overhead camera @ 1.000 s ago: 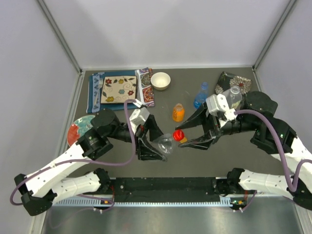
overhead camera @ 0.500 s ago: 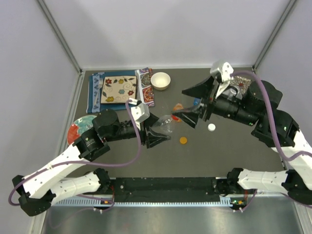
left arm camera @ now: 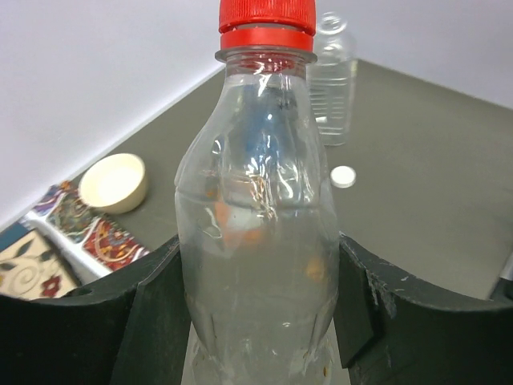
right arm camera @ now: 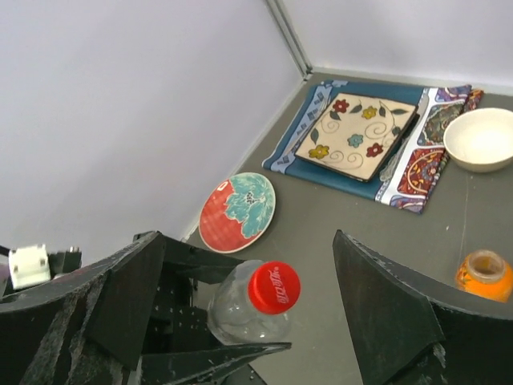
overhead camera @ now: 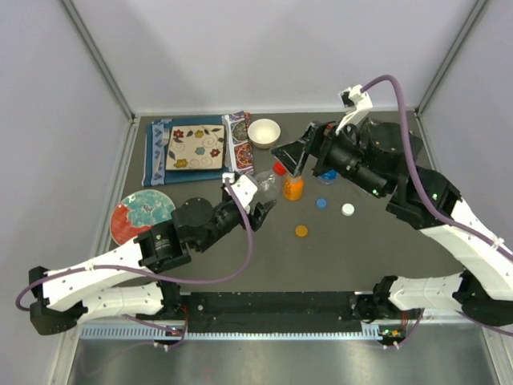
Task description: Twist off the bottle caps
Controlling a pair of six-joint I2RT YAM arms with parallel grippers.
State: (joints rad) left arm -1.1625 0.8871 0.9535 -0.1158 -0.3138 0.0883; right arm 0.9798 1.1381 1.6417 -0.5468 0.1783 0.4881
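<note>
My left gripper (overhead camera: 258, 197) (left arm camera: 256, 239) is shut on the body of the wide clear bottle (overhead camera: 267, 184) (left arm camera: 256, 241) and holds it upright. The red cap (overhead camera: 279, 168) (left arm camera: 267, 20) (right arm camera: 273, 287) sits on its neck. My right gripper (overhead camera: 287, 160) (right arm camera: 247, 234) hangs open just above the red cap, one finger on each side, not touching it. The short orange bottle (overhead camera: 293, 188) (right arm camera: 485, 273) stands uncapped beside it. The slim clear bottle (left arm camera: 331, 80) stands uncapped. The blue bottle (overhead camera: 327, 173) is mostly hidden behind the right arm. Loose on the table lie a blue cap (overhead camera: 321, 203), a white cap (overhead camera: 348, 209) (left arm camera: 343, 176) and an orange cap (overhead camera: 301, 231).
A white bowl (overhead camera: 264, 132) (right arm camera: 481, 138) stands at the back beside a patterned cloth (overhead camera: 156, 160) bearing a square flowered plate (overhead camera: 195, 147). A round red and teal plate (overhead camera: 143, 216) (right arm camera: 237, 212) lies at the left. Grey walls close in the table.
The right gripper let go of the red cap, opened, swung to the back, and now hangs over the cap again. The left arm carried the bottle toward the back, next to the orange bottle.
</note>
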